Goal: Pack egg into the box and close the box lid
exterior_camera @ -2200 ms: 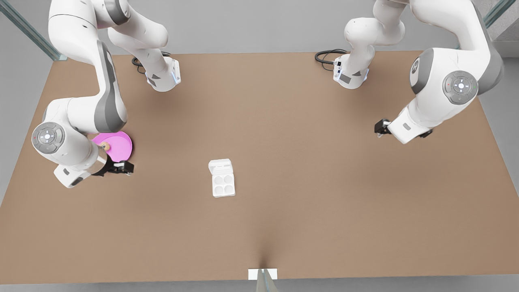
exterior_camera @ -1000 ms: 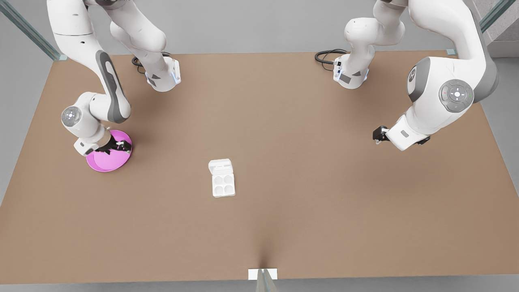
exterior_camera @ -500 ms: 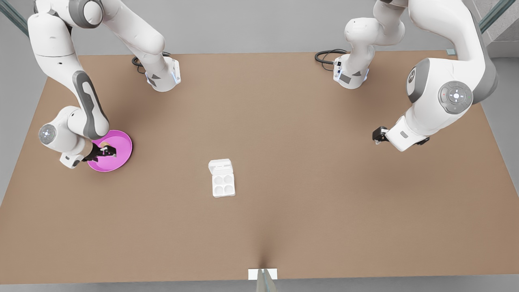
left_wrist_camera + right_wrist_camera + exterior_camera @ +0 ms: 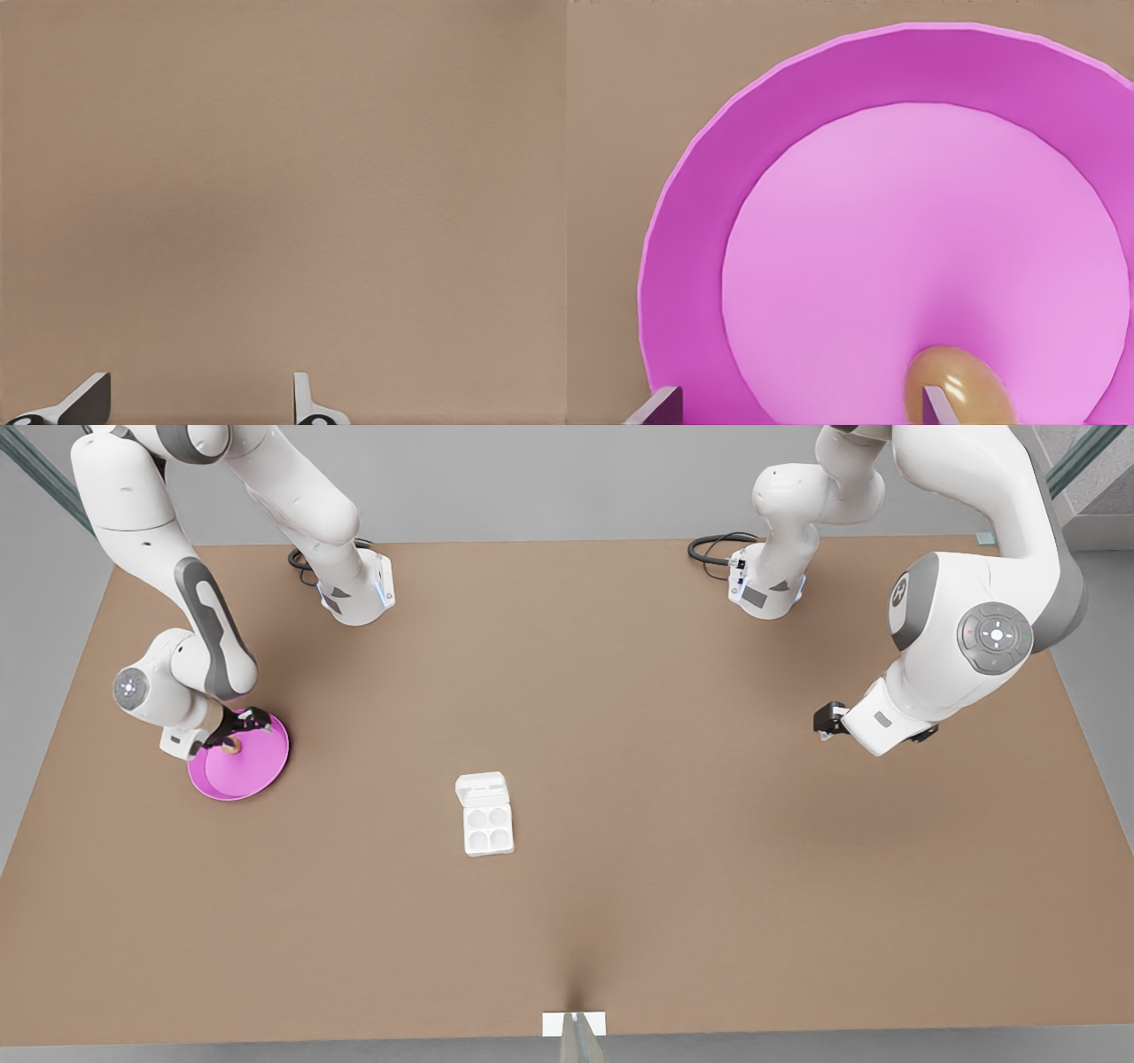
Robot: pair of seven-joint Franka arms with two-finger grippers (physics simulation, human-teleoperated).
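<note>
A wide tan surface [image 4: 620,735] under grey walls, and the action sits at the front view's left. There's the pink dish [image 4: 252,779], and on it the egg [image 4: 230,745], small and tan-brown, near the dish's middle. The right claw [image 4: 237,731] is down over it. From the right wrist view the fingers stand apart, and the egg [image 4: 957,385] lies below one fingertip [image 4: 935,405] rather than centred between the two, so nothing is gripped.

Over at the front view's right, the left claw [image 4: 825,719] hangs above bare surface, well apart from everything, waiting. Its fingertips [image 4: 89,398] are spread wide in the left wrist view.

Mid-surface sits the box [image 4: 488,828], its four cups bare, with the box lid [image 4: 482,788] folded back flat behind it.

So this looks like the pick-up step, and an early one. The next move, I'd judge, calls for shifting the right claw sideways to centre the egg between the fingers before squeezing. The egg is round and on a smooth dish, so an off-centre pinch could roll it away.
</note>
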